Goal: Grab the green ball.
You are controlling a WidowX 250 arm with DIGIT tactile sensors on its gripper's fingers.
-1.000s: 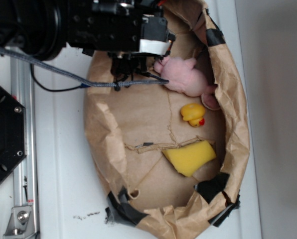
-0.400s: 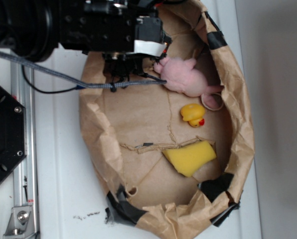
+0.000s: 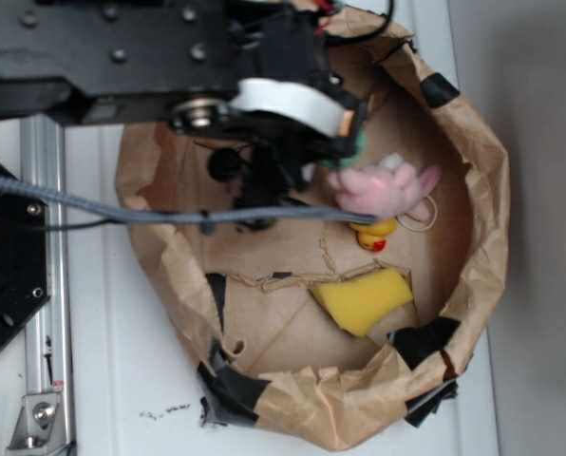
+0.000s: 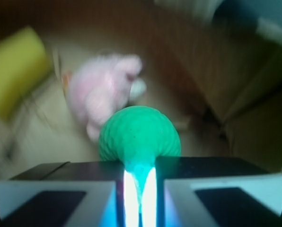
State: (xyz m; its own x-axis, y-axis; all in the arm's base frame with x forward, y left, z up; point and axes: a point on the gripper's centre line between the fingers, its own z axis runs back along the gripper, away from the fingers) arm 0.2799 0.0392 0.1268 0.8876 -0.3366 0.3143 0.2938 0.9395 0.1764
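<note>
At lower centre of the wrist view, the gripper [image 4: 140, 189] pinched the green ball [image 4: 140, 137] (by its edge only), so a jolt might have freed it.

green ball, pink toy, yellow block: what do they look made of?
Green ball: probably foam, matte with a fine dimpled texture; it appears squeezed between the gripper fingers.
Pink toy: plush fabric, fuzzy and soft-edged.
Yellow block: looks like sponge or foam, matte, with no shine; too coarse to confirm.
</note>
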